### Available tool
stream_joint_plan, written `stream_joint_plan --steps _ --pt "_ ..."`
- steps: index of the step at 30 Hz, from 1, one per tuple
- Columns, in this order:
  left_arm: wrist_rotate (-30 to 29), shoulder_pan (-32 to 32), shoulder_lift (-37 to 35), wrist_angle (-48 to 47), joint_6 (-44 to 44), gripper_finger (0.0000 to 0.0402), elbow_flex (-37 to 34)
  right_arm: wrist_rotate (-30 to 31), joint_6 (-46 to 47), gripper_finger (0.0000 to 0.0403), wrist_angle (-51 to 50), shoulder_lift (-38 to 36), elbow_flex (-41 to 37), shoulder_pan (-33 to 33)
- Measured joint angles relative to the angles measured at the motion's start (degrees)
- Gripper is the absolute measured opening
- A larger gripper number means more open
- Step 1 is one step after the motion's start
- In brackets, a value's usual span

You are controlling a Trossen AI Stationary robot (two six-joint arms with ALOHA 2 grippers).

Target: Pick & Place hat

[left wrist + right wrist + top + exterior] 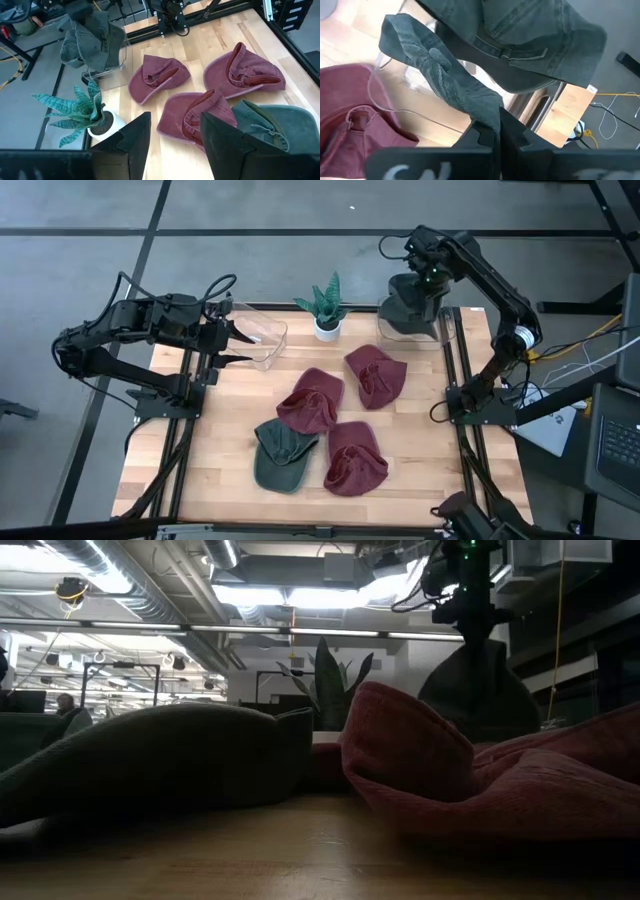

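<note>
A: High view. The right gripper [412,292] was closed on a grey-green hat [408,308], which hung above the clear bin [440,340] just right of the plant [327,308]. Where were the other hats?

B: Four lay on the table [230,450], all on the near side of the plant: three maroon hats, one [376,375] nearest the right bin, one [312,400] in the middle and one [356,457] toward the front edge, and a green hat [282,454] touching the middle and front ones.

A: And the left gripper [228,345]?

B: It stood open and empty at a second clear bin [262,342] left of the plant, holding nothing. In the left wrist view its fingers [131,145] were apart, with the plant [82,107] and the hats beyond.

A: Right wrist view?

B: The hat [520,45] drooped from the pinched fingers [485,135], its strap twisted, with the bin's clear wall [427,85] beneath and a maroon hat [350,125] to one side.

A: Progress, then?

B: Judged early. One hat was lifted and poised over the bin, not yet released; whether it touched the bin could not be told. Four hats were untouched. Release, then four further picks, appeared to be left.
</note>
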Motion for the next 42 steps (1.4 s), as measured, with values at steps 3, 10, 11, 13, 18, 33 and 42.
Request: stream_joint_plan --steps 3,10,11,13,18,33,42 --pt "0.0 -0.01 0.0 0.0 0.0 0.0168 0.0 -0.01 -0.54 0.0004 -0.02 0.7 0.0 -0.94" --pt "0.01 0.0 0.0 0.0 0.0 0.0165 0.0 -3.55 -4.33 0.0002 1.46 1.38 0.0 -1.13" --pt "-0.01 0.0 0.0 0.0 -0.01 0.0165 0.0 -4.27 -4.84 0.0002 1.93 1.38 0.0 -1.11" --pt "0.0 -0.01 0.0 0.0 -0.02 0.0166 0.0 -4.5 -5.58 0.0002 2.38 1.38 0.0 -1.22" --pt "-0.01 -0.02 0.0 0.02 -0.02 0.0168 0.0 -4.47 -6.37 0.0002 2.34 1.57 -0.02 -3.39" --pt "-0.03 0.0 0.02 0.04 -0.86 0.0168 0.0 3.54 -8.54 0.0046 -0.29 1.59 -0.46 -6.57" --pt "-0.03 -0.01 0.02 0.04 -1.57 0.0167 0.0 6.25 -12.47 0.0112 -0.09 1.59 -0.46 -6.58"
